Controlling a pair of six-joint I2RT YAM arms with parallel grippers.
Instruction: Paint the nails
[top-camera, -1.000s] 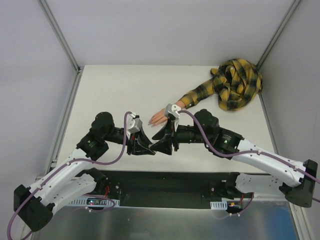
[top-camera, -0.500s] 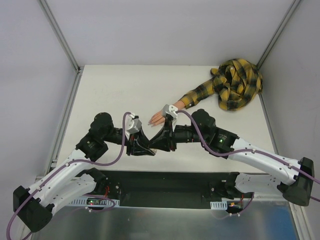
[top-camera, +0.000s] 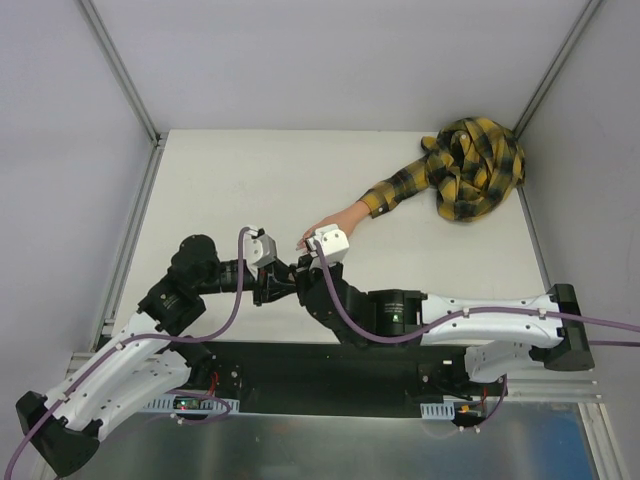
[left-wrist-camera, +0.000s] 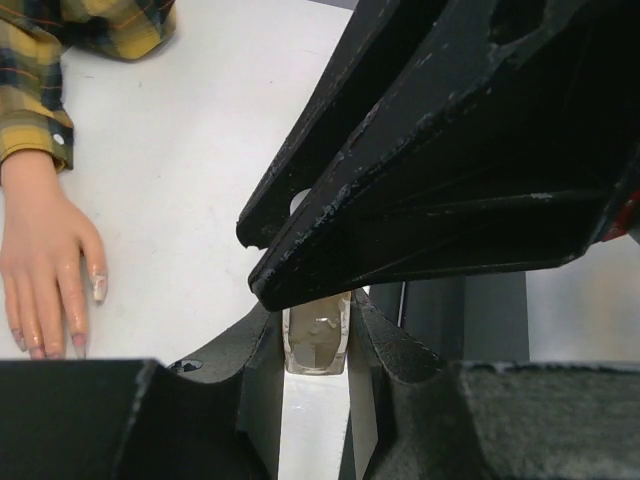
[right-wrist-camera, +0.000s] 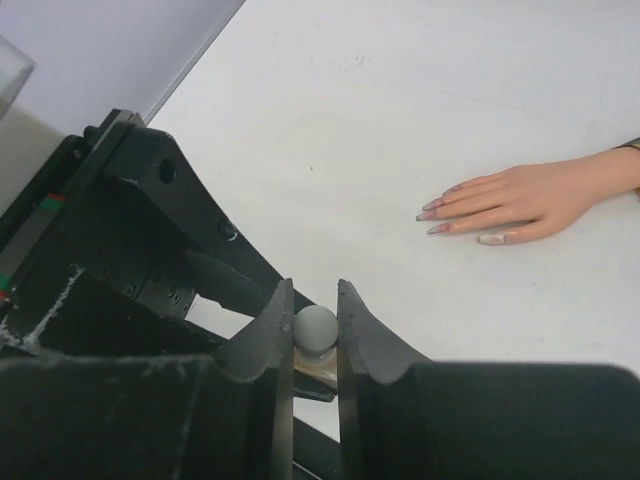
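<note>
where the top view looks down, a pale matte table (top-camera: 220, 180) fills a booth of plain grey walls (top-camera: 320, 60), with metal frame (top-camera: 120, 70) posts slanting down to its far corners and a rail along its left edge. the yellow-black sleeve (top-camera: 470, 170) lies bunched in the far right corner, and the hand (top-camera: 337, 216) reaches from it toward the near left, flat on the table. the left gripper (top-camera: 272, 285) and right gripper (top-camera: 303, 278) meet tip to tip just near of the fingertips; the nails are too small to tell here.

from the left wrist, the left gripper (left-wrist-camera: 317, 325) is clamped on a small beige bottle (left-wrist-camera: 317, 345), with the right gripper (left-wrist-camera: 450, 150) looming black right above it. the hand (left-wrist-camera: 45, 260) lies palm down at the left on bare white table (left-wrist-camera: 200, 150), its nails (left-wrist-camera: 99, 288) glossy pale pink and pointing near, well apart from the bottle.

from the right wrist, the right gripper (right-wrist-camera: 315, 300) pinches a round grey cap (right-wrist-camera: 316, 328), the left gripper (right-wrist-camera: 150, 250) just left of it. whether the cap is off the bottle cannot be told. the hand (right-wrist-camera: 510, 205) rests at the far right, nails (right-wrist-camera: 432, 215) pointing left. the table (right-wrist-camera: 380, 100) meets a grey wall at the far left.
</note>
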